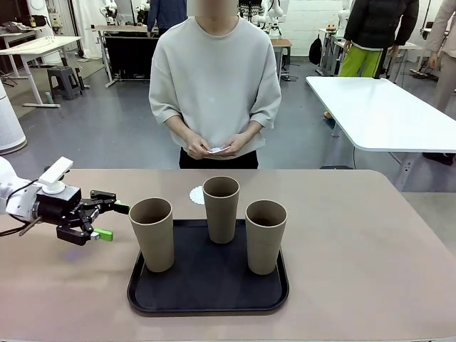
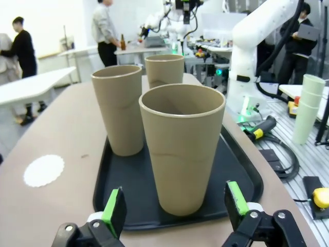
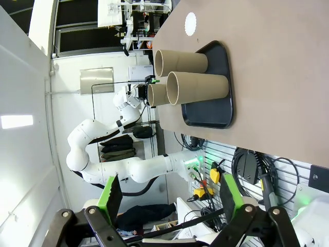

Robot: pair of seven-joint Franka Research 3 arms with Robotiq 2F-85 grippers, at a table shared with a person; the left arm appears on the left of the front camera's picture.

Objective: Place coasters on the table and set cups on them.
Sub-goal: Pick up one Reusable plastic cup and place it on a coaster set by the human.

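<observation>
Left wrist view looks along the left end effector (image 2: 175, 203). Its green pads (image 2: 114, 206) are spread wide and hold nothing, and the nearest cup (image 2: 182, 149) stands upright just beyond them on the black tray (image 2: 128, 177). In the right wrist view the right end effector (image 3: 169, 194) is likewise fully spread and empty, well apart from the tray. In the front view the left end effector hovers over the beige table (image 1: 356, 242) just left of the tray, its fingers aimed at that cup. The middle cup (image 1: 221, 209) and right cup (image 1: 266, 236) also stand upright on the tray. Past the tray's far edge, one white lacy coaster (image 1: 196, 194) lies flat on the table beside the middle cup. At the far side, the person's hands (image 1: 196, 146) hold something thin and white (image 1: 219, 149) at the waist.
</observation>
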